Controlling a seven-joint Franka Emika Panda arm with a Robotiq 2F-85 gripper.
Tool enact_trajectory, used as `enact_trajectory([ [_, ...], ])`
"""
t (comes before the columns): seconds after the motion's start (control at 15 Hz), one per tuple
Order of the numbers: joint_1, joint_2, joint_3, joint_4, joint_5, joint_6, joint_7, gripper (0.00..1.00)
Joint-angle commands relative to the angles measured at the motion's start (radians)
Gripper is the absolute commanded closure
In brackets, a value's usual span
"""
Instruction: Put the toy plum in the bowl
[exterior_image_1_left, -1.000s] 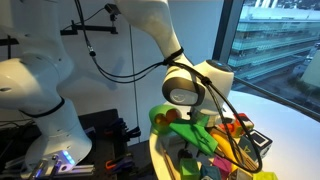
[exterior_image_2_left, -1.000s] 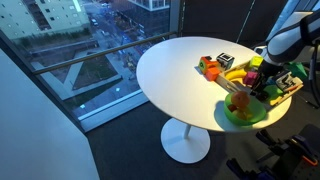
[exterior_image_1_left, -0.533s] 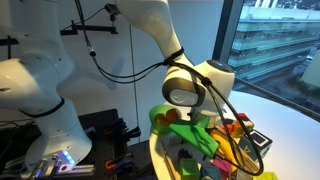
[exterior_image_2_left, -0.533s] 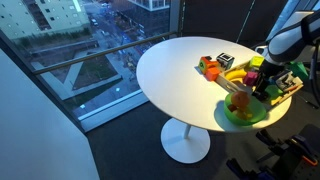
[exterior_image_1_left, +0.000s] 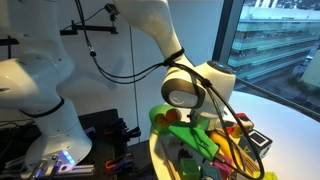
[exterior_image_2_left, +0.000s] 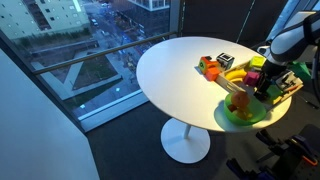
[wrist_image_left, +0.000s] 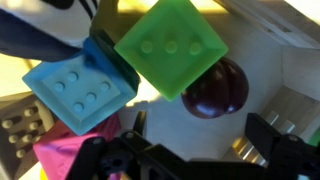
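Observation:
In the wrist view the toy plum (wrist_image_left: 215, 90), dark purple and glossy, lies on a pale surface, its upper left partly tucked under a green block (wrist_image_left: 170, 45). My gripper (wrist_image_left: 200, 128) is open just short of it, one dark finger on each side and nothing between them. In an exterior view the gripper (exterior_image_2_left: 268, 88) hangs low over the wooden tray (exterior_image_2_left: 290, 88), beside the small green bowl (exterior_image_2_left: 243, 116), which holds an orange toy fruit (exterior_image_2_left: 238, 100). The plum is hidden by the arm in the second exterior view.
A blue block (wrist_image_left: 80, 90) and a magenta block (wrist_image_left: 60, 155) crowd the green one. On the round white table (exterior_image_2_left: 170, 70) stand orange-red blocks (exterior_image_2_left: 208, 67) and a black-and-white cube (exterior_image_2_left: 225, 60). The table's edge is close behind the bowl.

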Motion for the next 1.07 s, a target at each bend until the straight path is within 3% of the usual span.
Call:
enact_trajectory([
  [0.0,-0.018,-0.038,0.002,-0.021,-0.005,-0.025,-0.029,0.0],
  [1.0,-0.009,-0.098,-0.044,-0.081,-0.028,-0.063,-0.037,0.0],
])
